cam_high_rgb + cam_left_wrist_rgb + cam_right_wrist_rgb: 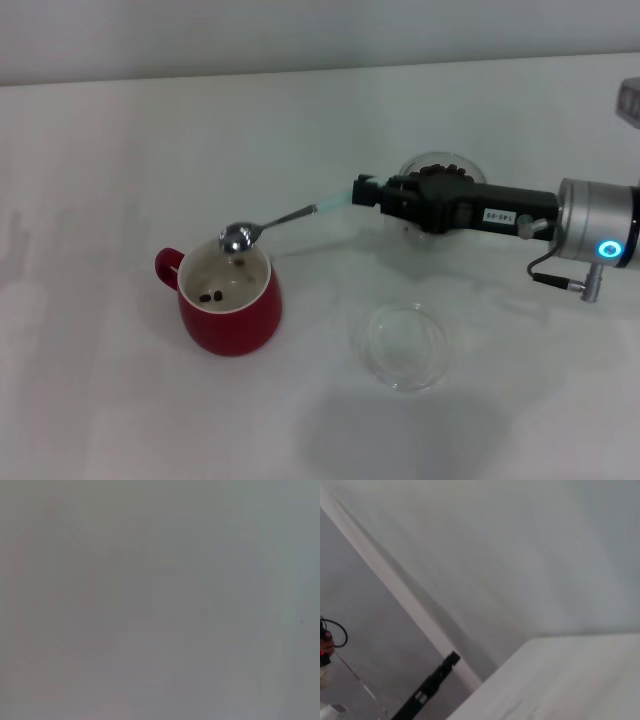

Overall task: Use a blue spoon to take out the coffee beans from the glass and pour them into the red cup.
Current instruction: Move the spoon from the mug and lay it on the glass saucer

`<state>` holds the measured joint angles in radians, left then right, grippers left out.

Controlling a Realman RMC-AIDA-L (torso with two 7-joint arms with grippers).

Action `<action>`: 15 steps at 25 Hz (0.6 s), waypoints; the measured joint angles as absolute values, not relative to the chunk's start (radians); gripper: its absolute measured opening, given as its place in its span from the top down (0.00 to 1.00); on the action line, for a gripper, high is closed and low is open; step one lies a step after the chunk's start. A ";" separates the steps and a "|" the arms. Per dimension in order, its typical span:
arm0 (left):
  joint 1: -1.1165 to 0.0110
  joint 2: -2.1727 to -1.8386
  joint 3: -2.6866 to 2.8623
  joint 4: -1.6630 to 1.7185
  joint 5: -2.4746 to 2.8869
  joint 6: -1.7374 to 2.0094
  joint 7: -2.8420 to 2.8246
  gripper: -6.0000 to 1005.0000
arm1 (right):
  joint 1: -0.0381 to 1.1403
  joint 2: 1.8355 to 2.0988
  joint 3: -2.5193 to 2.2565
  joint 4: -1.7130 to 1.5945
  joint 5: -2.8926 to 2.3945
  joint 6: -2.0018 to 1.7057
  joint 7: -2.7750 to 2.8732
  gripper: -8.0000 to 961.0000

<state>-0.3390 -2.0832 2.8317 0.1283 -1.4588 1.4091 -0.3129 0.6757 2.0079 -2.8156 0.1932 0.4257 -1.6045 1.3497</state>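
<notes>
So, right claw (352,193) clamping light, slippery blue spoon (262,230) by handle tip, tipping loose coffee beans (211,297) into red cup (231,304).

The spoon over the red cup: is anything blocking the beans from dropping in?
Nothing visible does. The right gripper holds the blue spoon with its bowl above the open mouth of the red cup. A few coffee beans already lie inside. The glass and a clear dish sit off to the side.
</notes>
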 joint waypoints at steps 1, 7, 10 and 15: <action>-0.339 -2.083 2.832 0.128 -1.459 1.406 -0.313 0.27 | 0.676 2.008 -2.816 0.193 0.426 -1.605 1.350 0.84; -0.343 -2.083 2.832 0.128 -1.459 1.404 -0.313 0.27 | 0.649 1.984 -2.816 0.208 0.482 -1.645 1.359 0.84; -0.344 -2.083 2.832 0.129 -1.459 1.404 -0.313 0.27 | 0.623 1.947 -2.816 0.217 0.511 -1.706 1.396 0.84; -0.345 -2.083 2.832 0.128 -1.459 1.403 -0.313 0.27 | 0.568 1.869 -2.821 0.281 0.508 -1.850 1.483 0.84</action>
<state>-0.3448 -2.0832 2.8317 0.1283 -1.4588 1.4035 -0.3129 0.5684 1.8686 -2.8206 0.2814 0.5076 -1.8498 1.4829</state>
